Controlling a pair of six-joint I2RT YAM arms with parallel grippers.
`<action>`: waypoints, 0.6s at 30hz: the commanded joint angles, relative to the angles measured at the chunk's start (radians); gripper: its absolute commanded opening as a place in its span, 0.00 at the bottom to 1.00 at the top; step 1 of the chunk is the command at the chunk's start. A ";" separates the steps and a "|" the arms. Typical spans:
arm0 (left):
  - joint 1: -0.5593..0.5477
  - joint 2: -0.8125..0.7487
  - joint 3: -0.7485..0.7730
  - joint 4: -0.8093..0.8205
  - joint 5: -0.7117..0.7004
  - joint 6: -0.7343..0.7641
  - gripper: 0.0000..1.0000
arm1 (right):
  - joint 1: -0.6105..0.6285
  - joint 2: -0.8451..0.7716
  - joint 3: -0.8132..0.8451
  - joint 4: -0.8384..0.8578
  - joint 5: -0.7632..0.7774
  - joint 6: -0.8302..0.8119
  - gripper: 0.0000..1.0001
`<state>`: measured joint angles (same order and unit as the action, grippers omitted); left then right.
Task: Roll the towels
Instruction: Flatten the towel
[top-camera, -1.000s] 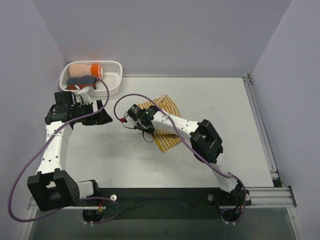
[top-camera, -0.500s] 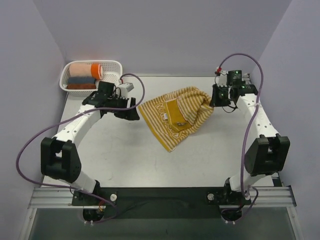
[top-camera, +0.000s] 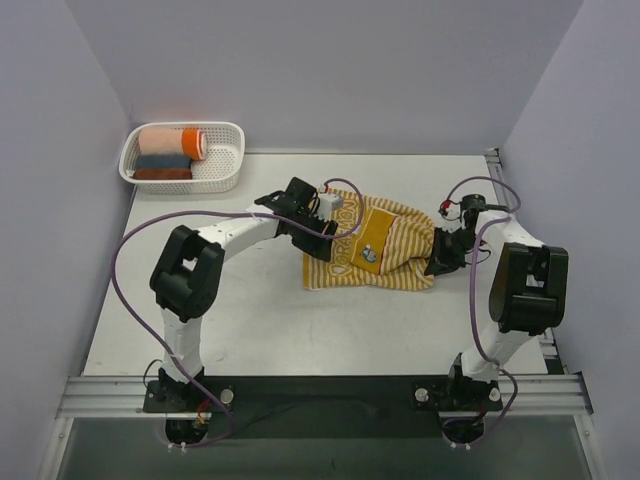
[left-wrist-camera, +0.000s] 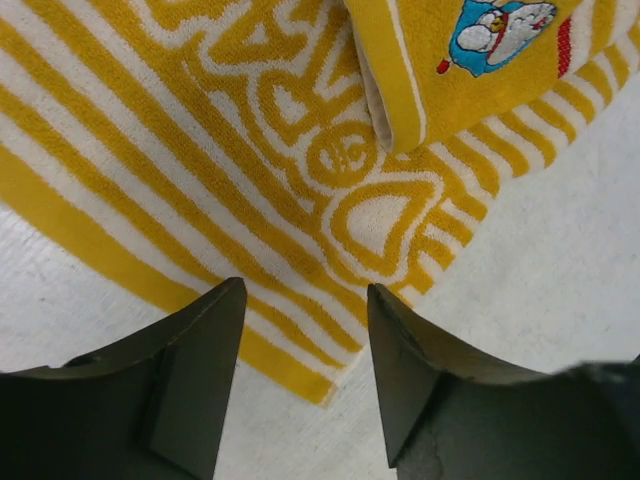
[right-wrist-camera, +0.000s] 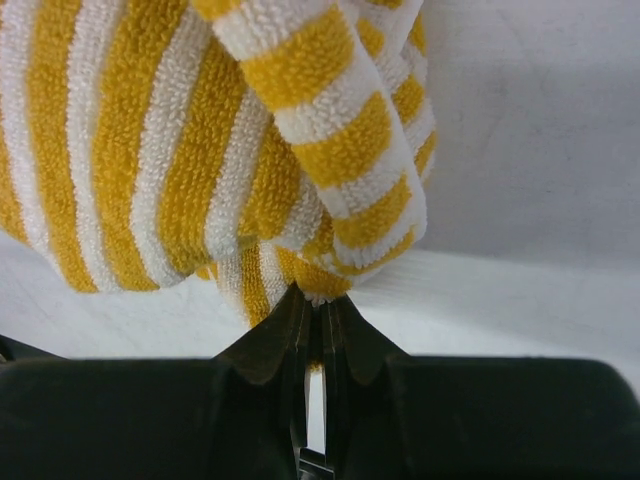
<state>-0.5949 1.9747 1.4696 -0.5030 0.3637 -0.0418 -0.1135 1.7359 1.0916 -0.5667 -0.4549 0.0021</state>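
The yellow-and-white striped towel (top-camera: 385, 245) lies crumpled and partly folded mid-table, its mustard band and cartoon figure (left-wrist-camera: 500, 25) facing up. My left gripper (top-camera: 322, 232) is open, low over the towel's left part. In the left wrist view its fingers (left-wrist-camera: 305, 330) straddle a corner of the towel (left-wrist-camera: 290, 250) just past the lettering. My right gripper (top-camera: 437, 262) is at the towel's right end. In the right wrist view it (right-wrist-camera: 320, 305) is shut on a bunched edge of the towel (right-wrist-camera: 200, 150).
A white basket (top-camera: 225, 170) stands at the back left. It holds a peach-and-orange roll (top-camera: 172, 140), a grey-blue roll and a reddish-brown roll. Purple walls close in the left, back and right. A rail (top-camera: 520, 230) runs along the table's right edge.
The left gripper has moved right onto the towel's left part. The right gripper has come nearer and lower with the towel's end. The towel now lies flatter and further right.
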 joint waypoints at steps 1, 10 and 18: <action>-0.009 0.032 0.063 0.044 -0.025 0.013 0.59 | 0.006 0.028 0.005 -0.035 0.048 -0.024 0.00; 0.043 0.006 -0.105 -0.113 -0.045 0.125 0.25 | 0.074 0.090 0.103 -0.091 0.130 -0.059 0.24; 0.158 -0.167 -0.302 -0.181 -0.006 0.154 0.25 | 0.106 -0.055 0.252 -0.159 0.144 -0.116 0.56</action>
<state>-0.4767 1.8786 1.2137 -0.5930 0.3492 0.0711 -0.0292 1.7866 1.2533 -0.6495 -0.3305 -0.0822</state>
